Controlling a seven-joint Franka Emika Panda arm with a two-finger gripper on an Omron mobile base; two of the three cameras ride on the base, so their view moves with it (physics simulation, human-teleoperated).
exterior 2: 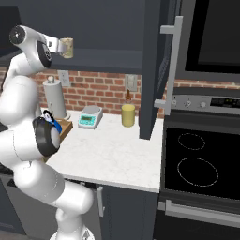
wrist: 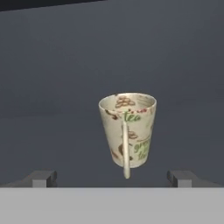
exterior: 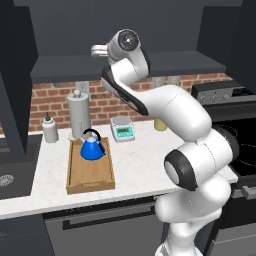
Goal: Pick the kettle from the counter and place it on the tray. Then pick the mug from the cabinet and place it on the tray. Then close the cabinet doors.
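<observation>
The kettle [exterior: 93, 146] is already set on the tray [exterior: 90, 177], so the mug step is judged to be in hand. The mug [wrist: 127, 130] is seen upright on the cabinet shelf [exterior: 125, 65], handle facing the hand, centred ahead of the fingers [wrist: 187, 177], which are spread wide and hold nothing. A straight advance around the mug is called for before closing. The marbled counter [exterior 2: 112, 154] also carries a paper-towel holder [exterior: 78, 116], scale [exterior: 123, 129], soap bottle [exterior: 49, 129] and yellow jar [exterior 2: 128, 115], before a brick wall [exterior 2: 103, 89]; the cabinet doors [exterior 2: 157, 70] are left open beside the stove [exterior 2: 199, 161].
</observation>
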